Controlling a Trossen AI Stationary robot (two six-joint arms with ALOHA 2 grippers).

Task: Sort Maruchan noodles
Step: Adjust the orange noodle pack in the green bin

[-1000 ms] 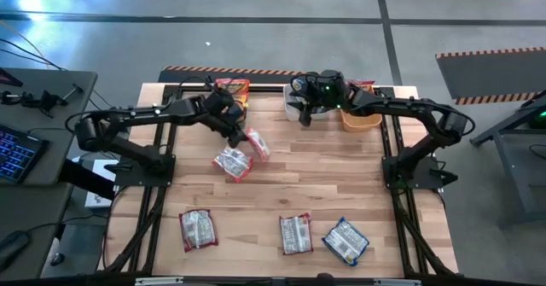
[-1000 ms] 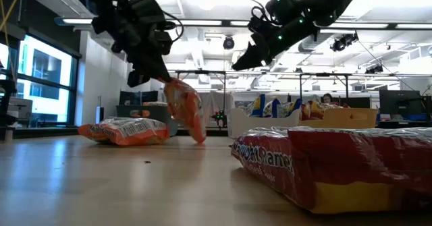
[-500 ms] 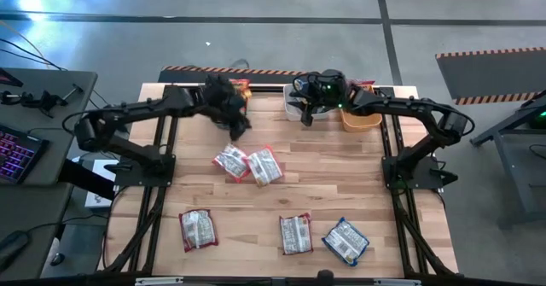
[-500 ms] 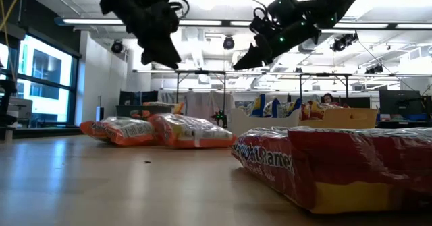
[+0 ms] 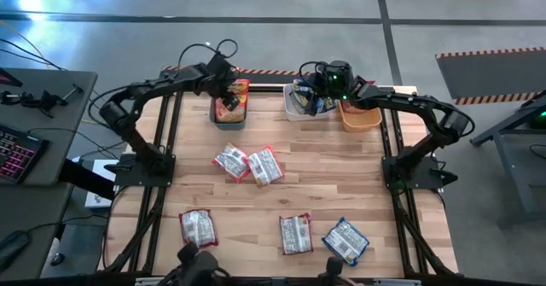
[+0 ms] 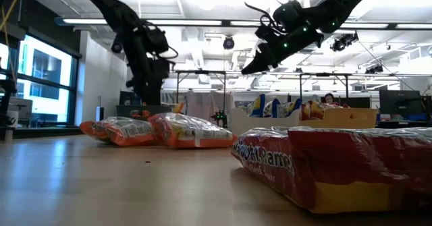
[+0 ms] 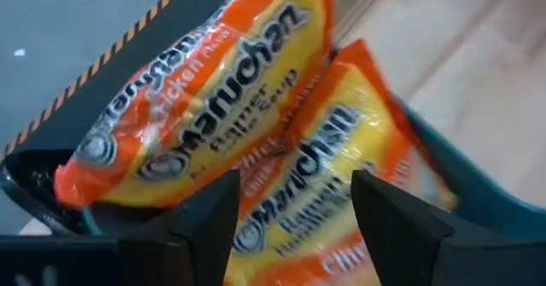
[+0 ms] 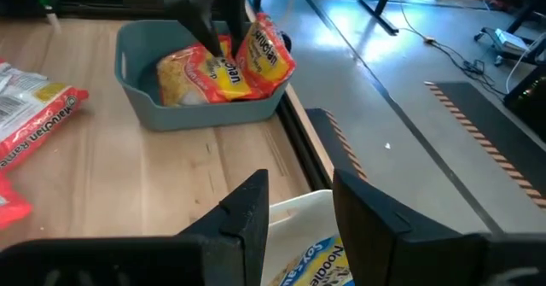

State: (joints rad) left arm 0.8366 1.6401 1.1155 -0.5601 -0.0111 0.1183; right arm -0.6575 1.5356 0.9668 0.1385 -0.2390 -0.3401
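**Both arms reach to the far bins while five packets lie on the table**

The left arm stretches from its base at the table's left edge toward the far side, its wrist bent down so the left gripper (image 5: pixel 227 94) hangs over the teal bin (image 5: pixel 215 115) at far left — its fingers (image 7: pixel 388 213) stand apart with nothing between them. Under it, two orange Maruchan packets (image 7: pixel 256 124) lean on edge in the bin, overlapping, printed fronts facing the wrist camera.

The right arm arcs in from the table's right side, elbow raised, and holds the right gripper (image 5: pixel 328 83) above the white bin (image 5: pixel 293 108), which sits just left of the orange bin (image 5: pixel 358 120). Its fingers (image 8: pixel 367 222) stand a little apart, empty — a blue packet (image 8: pixel 320 265) lies in the white bin under them.

On the wooden table (image 5: pixel 341 175), two packets lie side by side near the middle, touching: a silvery-backed one (image 5: pixel 231 162) and an orange-edged one (image 5: pixel 264 166), both with long axes running diagonally. Along the near edge are three more, well apart from those: one at left (image 5: pixel 197 229) and one at centre (image 5: pixel 296 234), each lying lengthwise near to far, and a blue one (image 5: pixel 345 241) at right, turned diagonally.
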